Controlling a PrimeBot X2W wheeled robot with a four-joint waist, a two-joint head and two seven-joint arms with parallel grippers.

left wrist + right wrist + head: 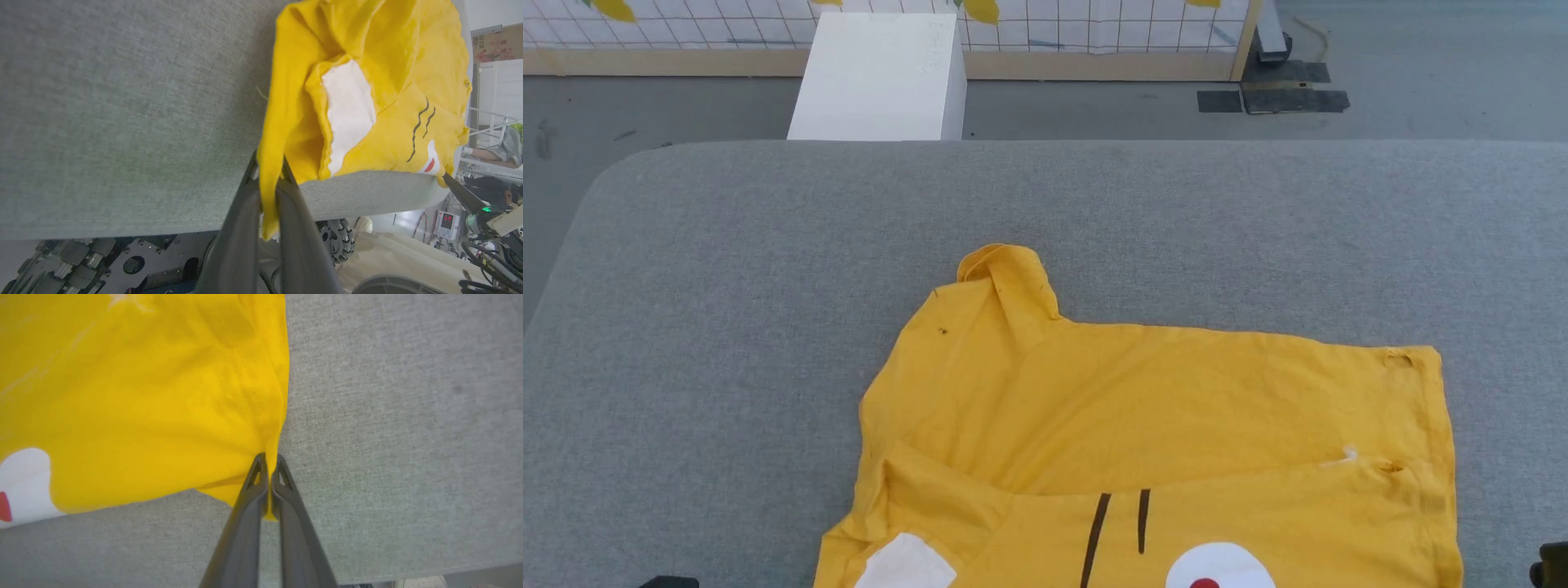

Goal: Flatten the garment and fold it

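The garment point(1143, 425) is a bright yellow T-shirt with white patches, a red dot and black lines, lying on the grey padded table point(768, 286) and running off the bottom of the head view. One sleeve sticks up toward the far side. In the left wrist view my left gripper point(267, 171) is shut on a hanging yellow edge of the garment point(367, 102) at the table's near edge. Over in the right wrist view my right gripper point(269, 459) is shut on the corner of the garment point(143, 400), low over the table.
A white box point(882, 77) stands on the floor beyond the table's far edge, before a gridded wall panel point(1094, 28). Broad bare grey table lies left of and behind the shirt. The robot's wheeled base point(122, 261) shows under the table's near edge.
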